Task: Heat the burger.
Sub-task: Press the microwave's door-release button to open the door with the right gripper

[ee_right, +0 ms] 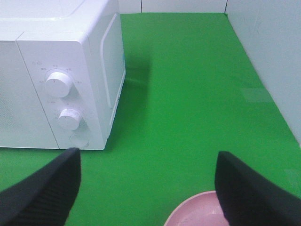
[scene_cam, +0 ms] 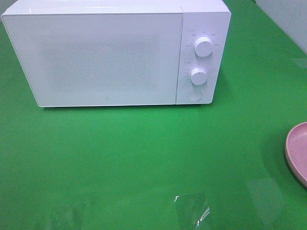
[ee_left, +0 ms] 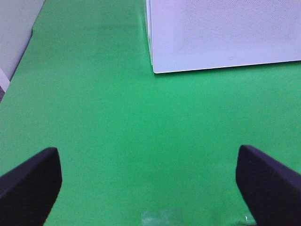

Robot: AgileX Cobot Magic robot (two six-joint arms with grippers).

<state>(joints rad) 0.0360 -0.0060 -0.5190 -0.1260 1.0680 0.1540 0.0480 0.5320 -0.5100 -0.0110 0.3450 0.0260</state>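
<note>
The burger is out of view in every frame. A white microwave (scene_cam: 115, 52) stands at the back of the green table with its door shut; it has two round knobs (scene_cam: 203, 46) and a button (scene_cam: 194, 95) on its right panel. Neither arm shows in the exterior high view. In the left wrist view my left gripper (ee_left: 150, 181) is open over bare green cloth, with the microwave's lower corner (ee_left: 221, 37) ahead of it. In the right wrist view my right gripper (ee_right: 148, 181) is open with nothing between its fingers, facing the microwave's control panel (ee_right: 61, 94).
A pink round plate (scene_cam: 298, 151) lies at the right edge of the table, and its rim (ee_right: 193, 214) shows just under the right gripper. Pale walls (ee_right: 268, 52) border the table on the right and at the back. A clear film patch (scene_cam: 192, 211) lies near the front.
</note>
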